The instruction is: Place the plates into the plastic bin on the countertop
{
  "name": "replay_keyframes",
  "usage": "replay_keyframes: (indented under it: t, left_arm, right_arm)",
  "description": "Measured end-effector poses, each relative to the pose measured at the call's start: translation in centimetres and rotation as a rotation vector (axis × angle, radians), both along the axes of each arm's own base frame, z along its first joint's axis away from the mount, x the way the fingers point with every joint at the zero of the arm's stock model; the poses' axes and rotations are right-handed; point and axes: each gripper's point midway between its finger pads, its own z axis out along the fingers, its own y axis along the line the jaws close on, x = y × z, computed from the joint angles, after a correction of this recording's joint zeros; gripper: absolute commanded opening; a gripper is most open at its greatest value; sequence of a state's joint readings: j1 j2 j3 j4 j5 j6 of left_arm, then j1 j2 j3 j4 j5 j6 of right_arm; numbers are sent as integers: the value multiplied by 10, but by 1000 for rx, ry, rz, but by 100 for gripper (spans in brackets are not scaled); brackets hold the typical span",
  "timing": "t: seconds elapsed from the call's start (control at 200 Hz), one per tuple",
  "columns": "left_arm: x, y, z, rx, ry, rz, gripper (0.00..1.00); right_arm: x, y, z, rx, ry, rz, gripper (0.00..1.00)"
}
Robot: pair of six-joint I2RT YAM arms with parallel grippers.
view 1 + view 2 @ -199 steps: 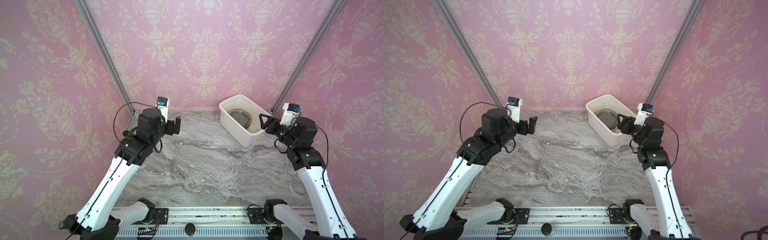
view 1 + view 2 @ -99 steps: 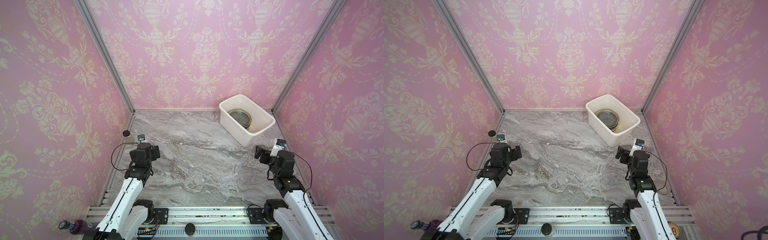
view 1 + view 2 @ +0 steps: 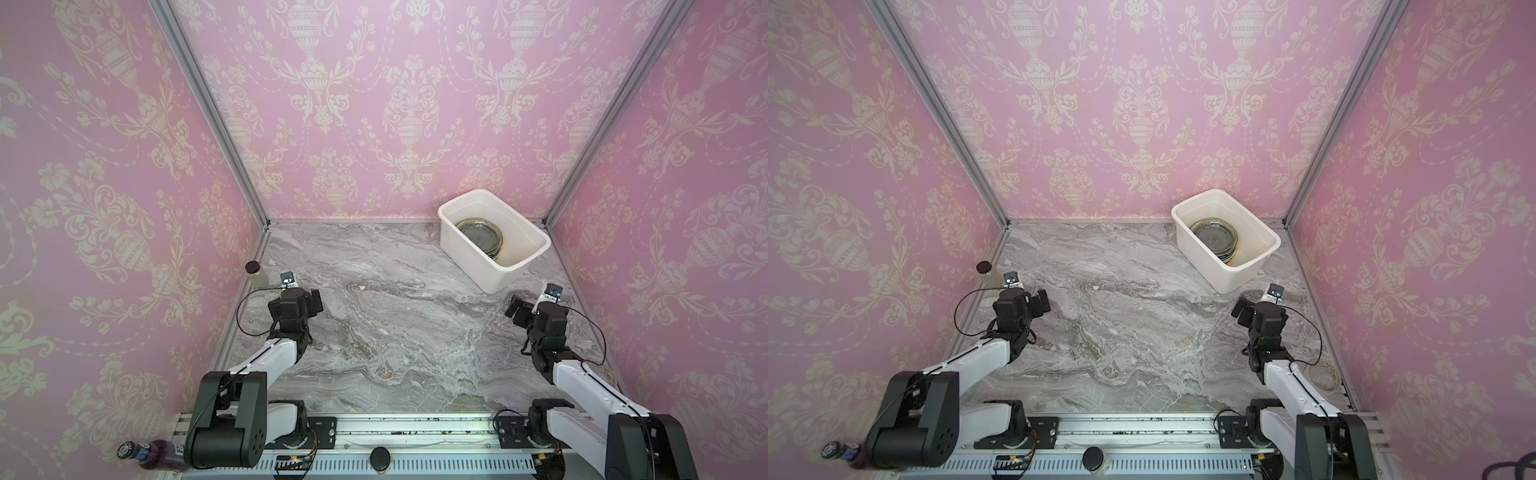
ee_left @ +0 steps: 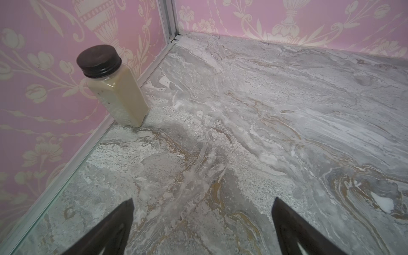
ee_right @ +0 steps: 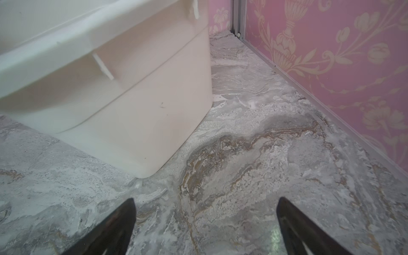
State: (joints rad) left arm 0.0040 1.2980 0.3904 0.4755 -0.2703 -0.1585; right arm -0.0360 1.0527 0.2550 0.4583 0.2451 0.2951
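- The plates (image 3: 480,237) are all stacked inside the plastic bin (image 3: 478,270), pushed toward its far end. In both top views I can see a greenish patterned one on top (image 3: 1214,237), with a few yellowish and pale rims peeking out below. I can't count the rest from here.
- I see no plate anywhere on the grey marble surface (image 3: 395,324), so my guess is the job is basically done.
- If I had to shift one, I'd treat them as rigid, fairly heavy for these arms, glazed and slick, and chippy if dropped. I'd go for the rim, one finger over the lip and one under. I'd come in from the open near end of the bin, since the stack crowds the far wall.
- The bin sits at the back right of the surface, angled, close to the corner post. The right wrist view shows its near corner and rolled rim (image 5: 132,110) up close.
- The right pincer (image 5: 205,198) is spread wide and empty, low over the surface just short of the bin, not touching it.
- The left pincer (image 4: 203,199) is also wide apart and empty, over bare marble on the left side.
- Other stuff: a cream bottle with a dark cap (image 4: 119,95) stands against the left wall. A tape roll (image 3: 1323,374) lies by the right edge, and a purple bottle (image 3: 153,453) lies down by the left arm's base.
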Motion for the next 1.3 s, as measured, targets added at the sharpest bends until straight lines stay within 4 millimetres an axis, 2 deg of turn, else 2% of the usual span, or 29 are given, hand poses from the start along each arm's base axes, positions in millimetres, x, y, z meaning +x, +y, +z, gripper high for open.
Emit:
replay_keyframes:
  t: [0.18,0.345,0.51,0.66,0.741,0.951,1.156,1.301]
  left_arm:
    - [14,-2,-15,5,-16,-28,99]
    - [23,4,-12,7,-96,-36,99]
    - [19,0,-42,-2,-65,-67,99]
    - [26,-5,-31,1,-108,-103,99]
    - [28,-6,-28,2,-121,-111,99]
    - [30,-8,-25,0,-133,-121,99]
    - [30,-8,-23,3,-141,-126,99]
    - [31,-9,-23,1,-141,-128,99]
  right_arm:
    - [14,-2,-4,-4,-33,-7,100]
    - [19,-2,-17,-2,-11,-5,100]
    - [27,11,-9,4,-46,77,100]
    - [34,38,-9,3,-6,241,100]
    - [40,53,-1,-9,-21,306,100]
    - [46,60,9,-64,-86,362,100]
    - [54,82,-7,-139,-84,481,100]
    - [51,75,-35,-151,-42,451,100]
